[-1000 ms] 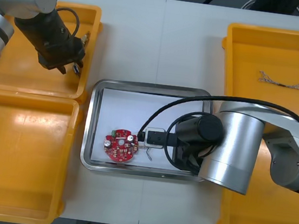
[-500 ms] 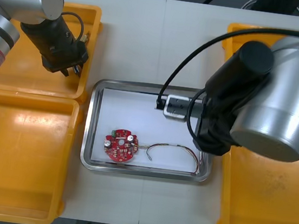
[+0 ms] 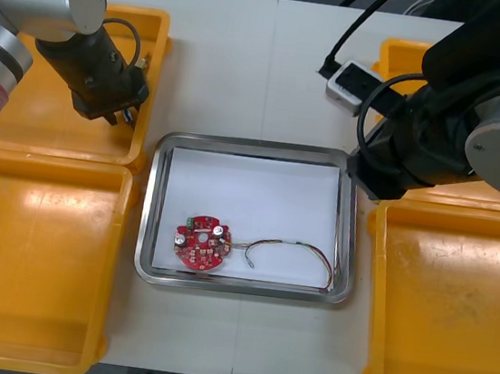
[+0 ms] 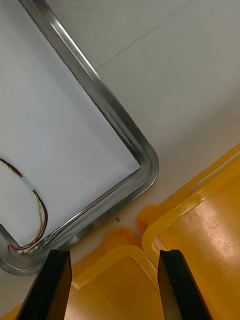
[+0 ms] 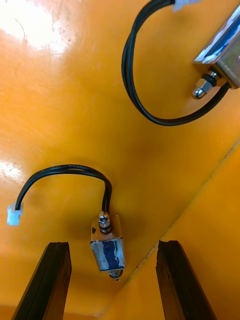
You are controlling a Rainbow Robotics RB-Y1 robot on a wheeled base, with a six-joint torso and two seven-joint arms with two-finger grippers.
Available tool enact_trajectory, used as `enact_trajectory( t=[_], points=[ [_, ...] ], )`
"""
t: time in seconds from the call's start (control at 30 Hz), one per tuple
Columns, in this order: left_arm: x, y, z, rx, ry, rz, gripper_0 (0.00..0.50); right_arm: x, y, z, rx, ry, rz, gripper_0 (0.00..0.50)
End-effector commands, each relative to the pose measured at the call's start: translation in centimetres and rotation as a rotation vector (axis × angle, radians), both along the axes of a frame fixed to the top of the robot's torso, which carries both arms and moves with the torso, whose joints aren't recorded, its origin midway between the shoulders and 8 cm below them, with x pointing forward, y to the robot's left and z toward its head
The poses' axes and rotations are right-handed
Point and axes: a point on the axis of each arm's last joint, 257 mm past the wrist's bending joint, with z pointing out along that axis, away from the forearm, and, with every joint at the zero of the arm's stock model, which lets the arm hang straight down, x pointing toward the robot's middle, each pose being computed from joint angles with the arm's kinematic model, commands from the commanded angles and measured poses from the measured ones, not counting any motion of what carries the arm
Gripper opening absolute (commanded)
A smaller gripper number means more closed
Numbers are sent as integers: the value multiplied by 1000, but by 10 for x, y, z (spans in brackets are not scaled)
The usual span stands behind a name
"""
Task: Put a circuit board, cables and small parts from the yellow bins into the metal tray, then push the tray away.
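Metal tray (image 3: 149, 202) mid-table holds circuit board (image 3: 200, 243) plus red-and-yellow cable (image 3: 290, 244); parts and push pending: left gripper (image 3: 127, 116), fingers apart, over small metal part (image 5: 107, 251) in far-left yellow bin (image 3: 21, 122), right gripper (image 4: 114, 255) apart, empty, by tray.

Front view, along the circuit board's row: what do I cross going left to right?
The near left yellow bin, metal tray's left rim, red circuit board, red and yellow cable, near right yellow bin. The left end effector and right end effector hang farther back, off this row.
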Motion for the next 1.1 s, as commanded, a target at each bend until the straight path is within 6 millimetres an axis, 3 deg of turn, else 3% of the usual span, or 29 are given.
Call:
enact_trajectory(
  t=[0.03,0.1,0.43,0.7,1.1],
  points=[
    [4,-15,4,-38,-7,43,241,25,-29,29,109,-39,-198,500],
    [4,-14,5,-38,-9,46,5,34,-42,33,150,-34,-282,500],
    [5,-10,8,-48,-11,55,5,68,-113,44,285,-38,-623,500],
    [5,-3,23,-77,-22,63,3,86,-168,45,344,-11,-828,500],
    [-16,12,73,-59,-12,33,2,113,-212,49,438,92,-1080,500]
  ],
)
